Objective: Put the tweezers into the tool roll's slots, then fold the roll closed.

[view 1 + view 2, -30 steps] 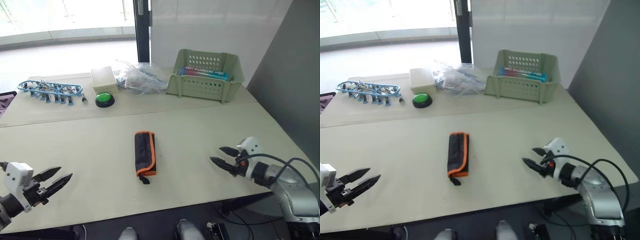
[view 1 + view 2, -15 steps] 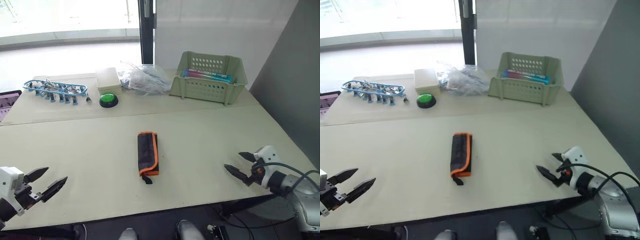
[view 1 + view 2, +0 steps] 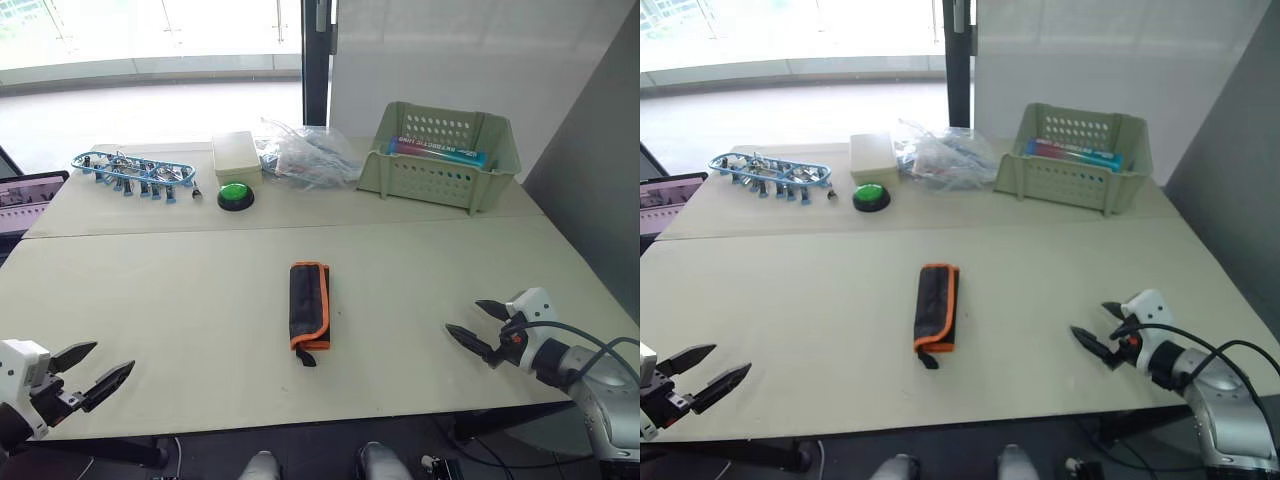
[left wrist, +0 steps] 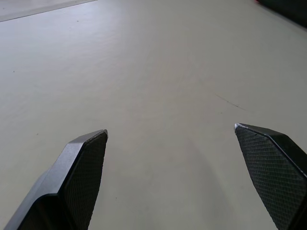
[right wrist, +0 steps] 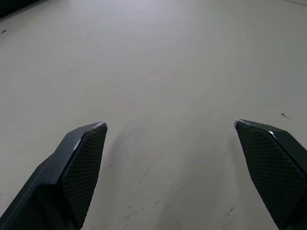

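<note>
Here, the tool roll (image 3: pixel 309 318) lay folded shut on the pale table (image 3: pixel 200 290), a narrow black bundle edged in orange with its short strap at the near end. It sat between the two grippers, well apart from each, ahead of and inward from both sets of jaws. The left gripper (image 3: pixel 97 368) hung at the table's near left edge, its black fingers spread wide with nothing between them; bare tabletop showed between its fingertips (image 4: pixel 86 163). The right gripper (image 3: pixel 476 325) hung over the near right part of the table, jaws also wide apart and holding nothing. Far beyond the jaws, along the table's back edge, stood a blue-framed rack of small tools (image 3: pixel 132 172), a green button (image 3: pixel 235 195), a cream box (image 3: pixel 236 157), a clear plastic bag (image 3: pixel 310 158) and a pale green perforated basket (image 3: pixel 440 160).
</note>
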Motion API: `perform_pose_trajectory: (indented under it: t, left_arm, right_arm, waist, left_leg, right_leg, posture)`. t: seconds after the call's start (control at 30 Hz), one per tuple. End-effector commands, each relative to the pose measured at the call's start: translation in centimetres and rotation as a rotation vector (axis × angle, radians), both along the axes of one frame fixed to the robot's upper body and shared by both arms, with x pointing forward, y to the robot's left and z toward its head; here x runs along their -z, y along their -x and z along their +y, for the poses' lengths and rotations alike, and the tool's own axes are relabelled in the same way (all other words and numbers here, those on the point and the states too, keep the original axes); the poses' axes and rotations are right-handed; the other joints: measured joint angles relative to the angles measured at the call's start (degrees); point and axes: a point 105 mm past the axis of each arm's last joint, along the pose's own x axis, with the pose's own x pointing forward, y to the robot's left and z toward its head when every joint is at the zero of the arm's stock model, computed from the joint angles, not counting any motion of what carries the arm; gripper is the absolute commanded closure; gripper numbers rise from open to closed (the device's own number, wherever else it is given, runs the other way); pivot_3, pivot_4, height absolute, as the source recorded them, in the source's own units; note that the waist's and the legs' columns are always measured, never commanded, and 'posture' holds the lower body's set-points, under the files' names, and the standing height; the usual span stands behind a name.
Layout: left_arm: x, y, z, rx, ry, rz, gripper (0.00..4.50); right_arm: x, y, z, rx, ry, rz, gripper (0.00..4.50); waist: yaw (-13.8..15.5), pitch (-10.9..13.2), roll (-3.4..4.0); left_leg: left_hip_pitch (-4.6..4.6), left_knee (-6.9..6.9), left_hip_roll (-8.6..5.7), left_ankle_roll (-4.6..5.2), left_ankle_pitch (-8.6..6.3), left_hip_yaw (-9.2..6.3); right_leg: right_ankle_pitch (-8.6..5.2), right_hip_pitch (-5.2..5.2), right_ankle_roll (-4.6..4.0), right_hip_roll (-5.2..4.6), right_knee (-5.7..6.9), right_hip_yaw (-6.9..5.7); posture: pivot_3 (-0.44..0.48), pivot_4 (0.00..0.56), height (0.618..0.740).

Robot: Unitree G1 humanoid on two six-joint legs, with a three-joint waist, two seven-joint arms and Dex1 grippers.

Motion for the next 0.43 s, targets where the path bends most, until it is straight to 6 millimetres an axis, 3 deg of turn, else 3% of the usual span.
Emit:
perform_pose_trajectory:
  t: [0.03, 0.43]
  left_arm:
    - [-0.91, -0.30, 0.06, 0.012, -0.041, -0.028, 0.01]
    - [-1.17, -0.96, 0.17, 0.011, -0.063, -0.030, 0.01]
  right_arm:
    - [-1.09, 0.11, -0.04, -0.010, 0.014, -0.042, 0.00]
    - [-1.22, 0.04, 0.50, -0.021, 0.006, -0.048, 0.00]
  waist:
    - [-0.1, 0.0, 0.00]
    - [0.0, 0.0, -0.01]
  left_leg:
    - [0.02, 0.00, 0.00, 0.00, 0.00, 0.05]
    - [0.19, 0.02, -0.01, 0.00, 0.00, 0.55]
  right_leg:
    - [0.02, 0.00, 0.03, 0.00, 0.00, 0.05]
    - [0.14, 0.00, 0.23, 0.01, 0.00, 0.54]
  posture:
    - [0.000, 0.150, 0.736]
    - [0.000, 0.150, 0.736]
